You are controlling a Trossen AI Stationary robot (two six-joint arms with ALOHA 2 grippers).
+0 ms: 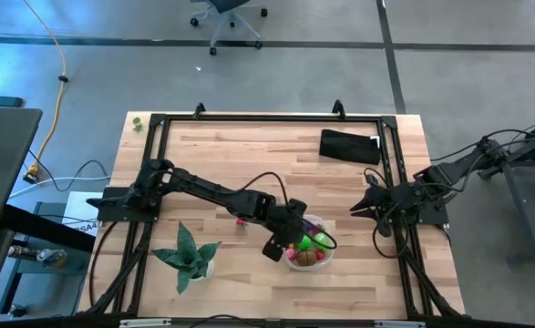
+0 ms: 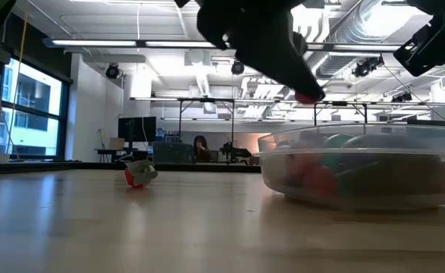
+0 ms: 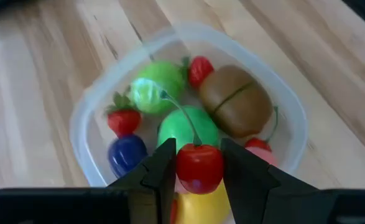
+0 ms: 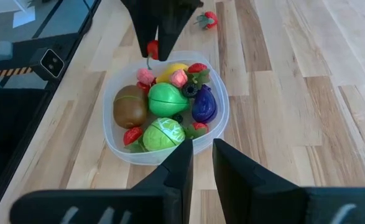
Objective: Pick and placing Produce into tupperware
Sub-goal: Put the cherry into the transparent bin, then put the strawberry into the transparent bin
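Note:
The tupperware (image 4: 109,130), a clear shallow container, sits on the wooden table near its front middle (image 1: 314,266). It holds the produce: a brown kiwi (image 4: 130,106), green pieces (image 4: 168,99), a purple one (image 4: 204,106), a yellow one and small red ones. My left gripper (image 3: 198,171) hangs over the container's left rim, shut on a red cherry (image 3: 199,167). One strawberry (image 1: 241,221) lies loose on the table to the container's left. My right gripper (image 4: 202,155) waits at the table's right side, its fingers narrowly apart with nothing between them. My left gripper pinches the cherry's round red body by its two sides (image 3: 181,168) between its two fingers. The fingers slant down from the table's left. The cherry is lifted clear above the produce in the container (image 4: 152,48), and its thin green stem (image 3: 182,118) points away from the fingers.
A potted plant with spiky green leaves (image 1: 190,255) stands near the front left. A black pouch (image 1: 349,146) lies at the far right. A black frame (image 1: 249,117) runs around the tabletop. Bare wood shows at the table's middle and far left.

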